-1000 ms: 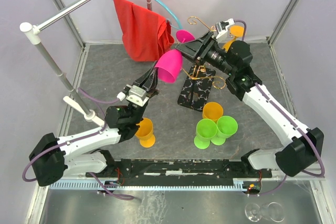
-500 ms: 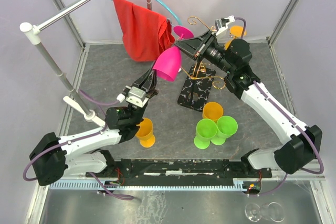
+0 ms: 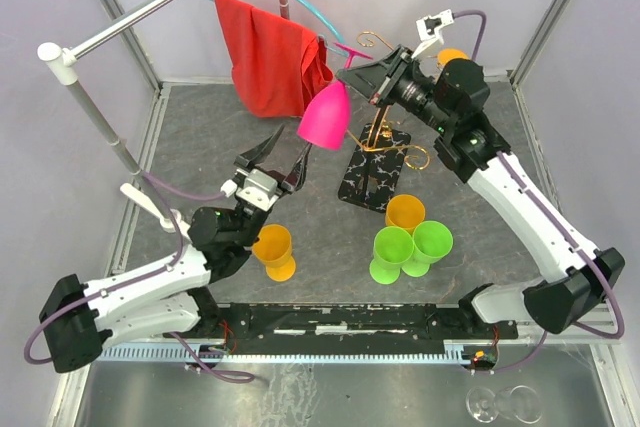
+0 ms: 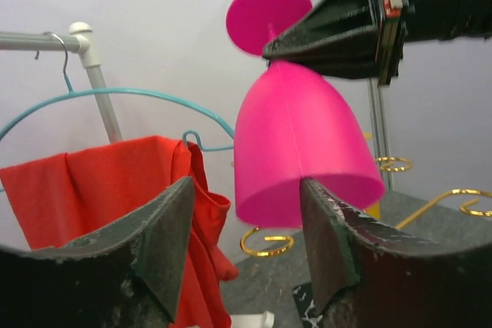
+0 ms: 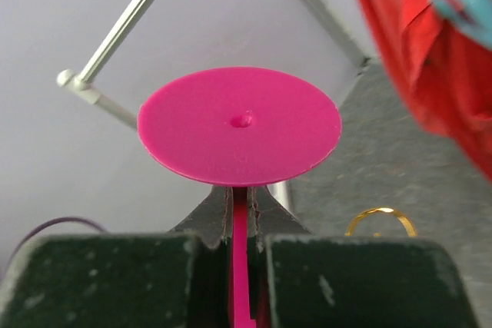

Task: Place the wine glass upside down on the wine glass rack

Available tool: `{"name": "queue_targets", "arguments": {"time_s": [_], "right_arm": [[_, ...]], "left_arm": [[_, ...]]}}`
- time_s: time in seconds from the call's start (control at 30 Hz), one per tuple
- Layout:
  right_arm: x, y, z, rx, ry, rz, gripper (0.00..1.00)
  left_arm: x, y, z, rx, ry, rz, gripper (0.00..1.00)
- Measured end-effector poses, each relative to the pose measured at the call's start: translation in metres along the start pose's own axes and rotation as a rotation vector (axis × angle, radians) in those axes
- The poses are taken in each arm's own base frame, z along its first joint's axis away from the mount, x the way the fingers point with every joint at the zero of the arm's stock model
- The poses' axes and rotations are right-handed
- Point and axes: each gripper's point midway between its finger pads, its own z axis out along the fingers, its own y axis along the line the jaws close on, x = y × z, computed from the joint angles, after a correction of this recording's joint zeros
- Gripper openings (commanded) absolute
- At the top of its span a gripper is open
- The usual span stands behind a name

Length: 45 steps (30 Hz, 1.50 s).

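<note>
We see the wine glass (image 4: 296,151) as smooth, matt pink plastic, the wine glass rack (image 3: 365,182) as glossy gold metal on a black marbled base, the cloth (image 3: 268,52) as soft red fabric.
</note>
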Motion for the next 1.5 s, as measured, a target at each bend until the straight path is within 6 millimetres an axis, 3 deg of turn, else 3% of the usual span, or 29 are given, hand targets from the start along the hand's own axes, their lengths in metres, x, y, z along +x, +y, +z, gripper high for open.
{"name": "queue_targets", "arguments": {"time_s": [0.17,0.33,0.5,0.7,0.87,0.97,1.17,1.3,1.5], "right_arm": [[-0.030,-0.007,-0.013,0.130,-0.072,-0.231,0.01],[-0.067,-0.023,-0.042,0.338,-0.141,-0.484,0.01],[-0.097,-0.056,-0.091,0.612,-0.172,-0.706,0.01],[-0.115,-0.105,-0.174,0.920,-0.172,-0.830,0.01],[-0.101,-0.141,-0.217,1.049,-0.126,-0.845,0.01],[-0.084,-0.166,-0.222,1.071,-0.074,-0.838,0.01],[-0.030,-0.209,-0.214,0.966,0.032,-0.850,0.01],[-0.011,-0.217,-0.209,0.881,0.032,-0.881,0.01],[-0.016,-0.205,-0.193,0.772,-0.049,-0.929,0.01]], "left_arm": [[0.014,-0.001,-0.021,0.037,0.074,0.001,0.75],[0.035,-0.002,-0.038,0.051,0.186,-0.003,0.78],[0.055,0.001,-0.050,0.040,0.299,0.020,0.78],[0.068,0.001,-0.056,0.043,0.360,0.044,0.79],[0.071,0.000,-0.058,0.047,0.372,0.048,0.79],[0.071,0.000,-0.058,0.046,0.373,0.049,0.79],[0.071,0.004,-0.058,0.027,0.376,0.051,0.81],[0.070,0.005,-0.058,0.021,0.372,0.049,0.81],[0.071,0.008,-0.058,0.002,0.367,0.048,0.82]]}}
